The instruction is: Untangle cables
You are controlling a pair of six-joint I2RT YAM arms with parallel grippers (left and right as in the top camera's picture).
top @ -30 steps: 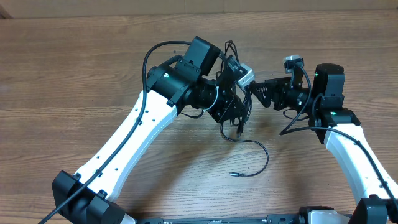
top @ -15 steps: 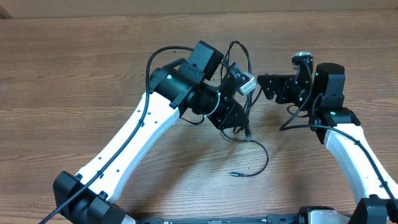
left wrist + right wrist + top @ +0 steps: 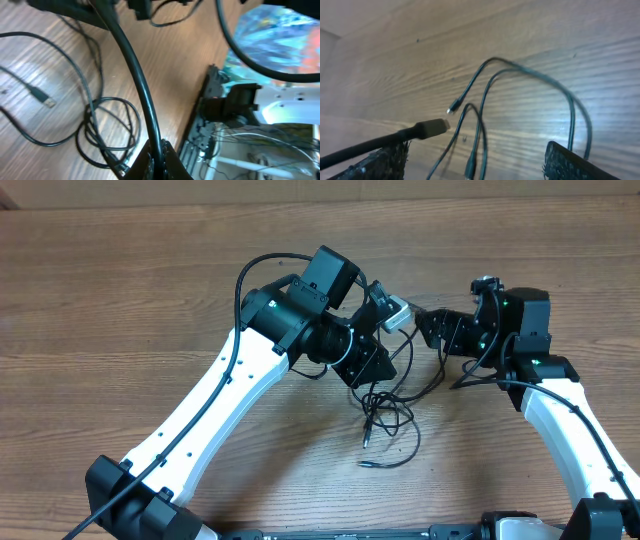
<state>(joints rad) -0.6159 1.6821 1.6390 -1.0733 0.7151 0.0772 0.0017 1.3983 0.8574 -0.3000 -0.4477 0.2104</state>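
While the left tool [image 3: 162, 156] pinches the cables [image 3: 145, 92] (loops trailing loose), the right tool [image 3: 475, 162] gapes empty.

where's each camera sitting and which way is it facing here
overhead: fixed above the table, looking down at a slant; both arms and the cables show.
left wrist: on the left arm, looking past the left gripper, shut on the cables, toward the rig's base.
right wrist: low over the wood, looking out between the open right gripper fingers at loose strands.
shared: overhead and left wrist both show cable loops on the table.
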